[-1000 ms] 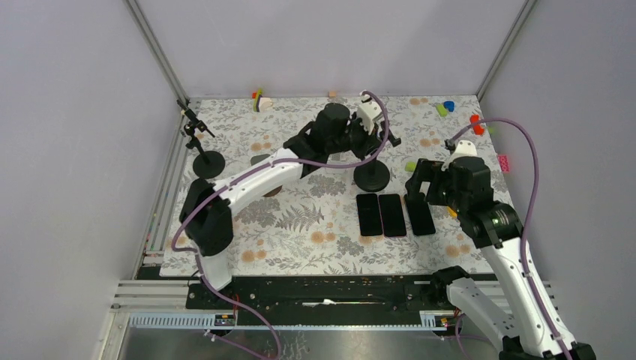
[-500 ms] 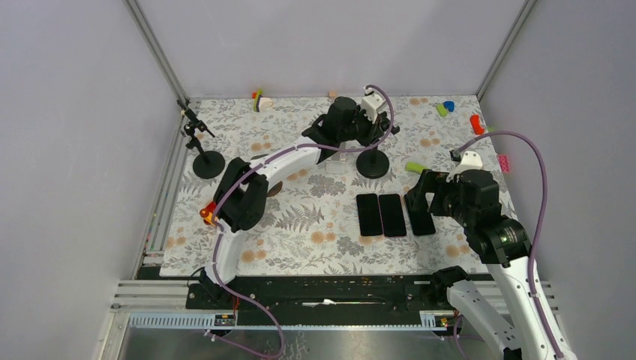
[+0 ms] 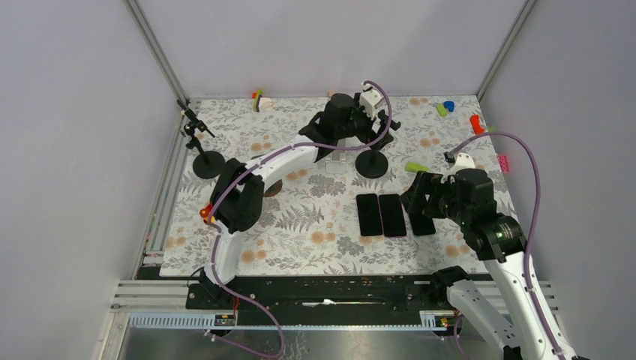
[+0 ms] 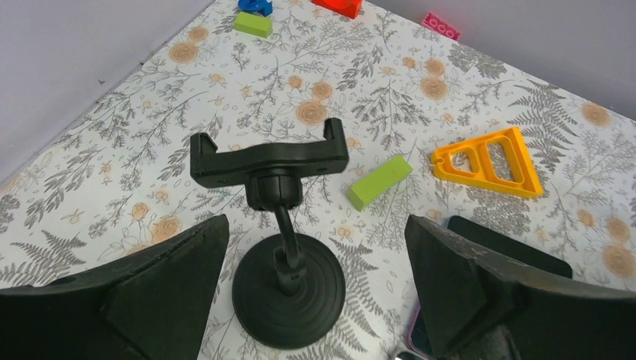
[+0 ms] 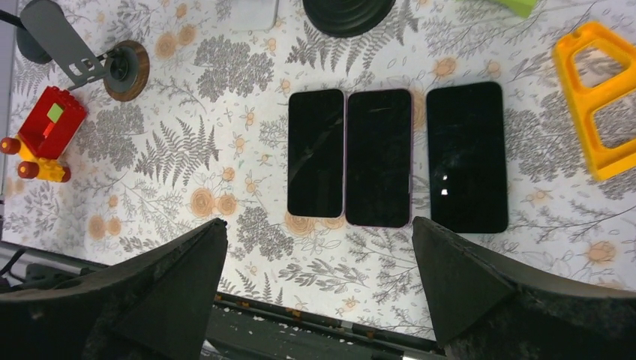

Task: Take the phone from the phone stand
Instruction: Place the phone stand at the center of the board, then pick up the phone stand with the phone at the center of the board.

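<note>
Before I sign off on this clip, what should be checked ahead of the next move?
1. Stand holds no phone: ok, its cradle is bare.
2. Stand upright on its base: ok.
3. Phones off the stand: ok, three lie flat side by side on the table.
4. Left gripper free: ok, open and holding nothing, facing the stand.
5. Right gripper free: ok, open above the phones, touching none.
6. Second stand at the table's left edge without a phone: ok, none on it in the top view.
</note>
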